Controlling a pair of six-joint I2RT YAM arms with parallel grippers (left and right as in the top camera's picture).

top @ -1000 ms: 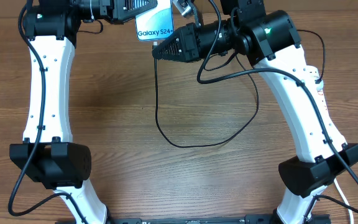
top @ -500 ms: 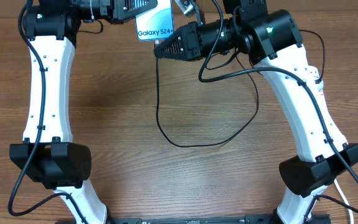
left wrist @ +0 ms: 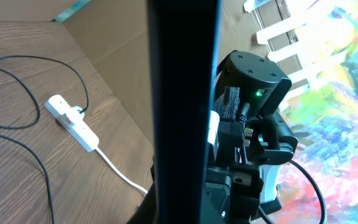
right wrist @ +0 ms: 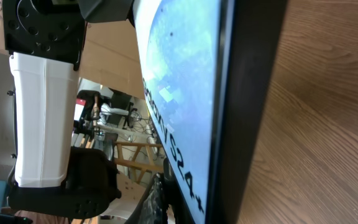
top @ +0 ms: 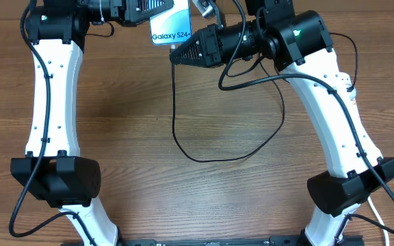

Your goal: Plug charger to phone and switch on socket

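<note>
My left gripper (top: 157, 15) is shut on the phone (top: 172, 29), holding it up at the far edge of the table, "Galaxy" end toward me. My right gripper (top: 175, 57) is shut on the tip end of the charger, just below the phone's lower edge; the tip itself is hidden. The black charger cable (top: 204, 158) hangs down from it, loops over the table and runs right. In the left wrist view the phone is a dark edge-on bar (left wrist: 182, 93), and the socket (left wrist: 73, 119) lies on the table with the black plug in it. The phone's screen (right wrist: 185, 81) slants through the middle of the right wrist view.
The socket's thick white cord (left wrist: 120, 173) trails toward the table edge. In the overhead view the socket (top: 351, 89) is mostly hidden behind the right arm. A brown cardboard wall (left wrist: 123, 37) borders the table's far side. The wooden tabletop (top: 135, 137) lies between the arms.
My right gripper has barely moved. The left arm and the phone have not moved.
</note>
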